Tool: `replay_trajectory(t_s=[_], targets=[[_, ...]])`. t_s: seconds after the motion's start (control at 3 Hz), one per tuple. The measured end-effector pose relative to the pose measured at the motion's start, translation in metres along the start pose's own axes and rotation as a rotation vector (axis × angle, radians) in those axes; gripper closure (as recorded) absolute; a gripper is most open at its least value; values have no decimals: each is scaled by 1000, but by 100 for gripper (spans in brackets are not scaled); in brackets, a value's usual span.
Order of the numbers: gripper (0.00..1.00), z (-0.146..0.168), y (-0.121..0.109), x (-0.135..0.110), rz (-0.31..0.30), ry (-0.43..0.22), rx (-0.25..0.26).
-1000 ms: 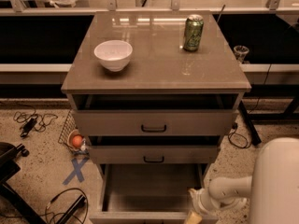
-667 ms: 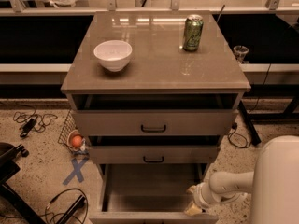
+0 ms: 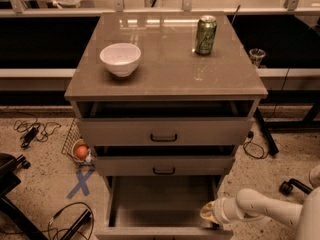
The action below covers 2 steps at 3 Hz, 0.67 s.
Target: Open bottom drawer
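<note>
Since a second ago: gripper (image 3: pixel 208 214) has crept down and back toward the cabinet (image 3: pixel 165 79), arm (image 3: pixel 260 206) lowered a bit with it. Bottom drawer (image 3: pixel 160 196) hasn't shifted, same extension.

Bottom drawer is the lowest of the cabinet's three, pulled well out toward the viewer, plain grey interior exposed. Its front panel sits at the lower frame edge; handle not visible.

Gripper is at the cabinet's lower right, right at the bottom drawer's front-right corner, over or against the right side wall. Contact: can't tell. Open or closed: nearly closed, still closing. Arm comes in from the cabinet's right.

Middle drawer (image 3: pixel 164 166) and top drawer (image 3: pixel 164 131) are each out slightly, dark gap above each front, black bar handles showing.

On the cabinet top: white bowl (image 3: pixel 120 58) left, green soda can (image 3: pixel 205 35) back right, well apart.

Floor left of the cabinet: orange ball (image 3: pixel 81 151) in a wire basket (image 3: pixel 70 139), blue tape X (image 3: pixel 80 183), loose cables (image 3: pixel 32 131).
</note>
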<state>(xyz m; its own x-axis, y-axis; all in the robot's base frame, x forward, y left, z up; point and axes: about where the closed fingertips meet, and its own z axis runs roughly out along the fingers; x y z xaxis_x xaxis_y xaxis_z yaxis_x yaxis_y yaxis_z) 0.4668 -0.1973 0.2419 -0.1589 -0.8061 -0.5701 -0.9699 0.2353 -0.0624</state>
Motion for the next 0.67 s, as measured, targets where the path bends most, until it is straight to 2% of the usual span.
replay_trajectory(t_s=[0.33,0.67], targets=[[100,17,-15,17,-36,-98,32],[100,38,-29,28,-58,-139,38]])
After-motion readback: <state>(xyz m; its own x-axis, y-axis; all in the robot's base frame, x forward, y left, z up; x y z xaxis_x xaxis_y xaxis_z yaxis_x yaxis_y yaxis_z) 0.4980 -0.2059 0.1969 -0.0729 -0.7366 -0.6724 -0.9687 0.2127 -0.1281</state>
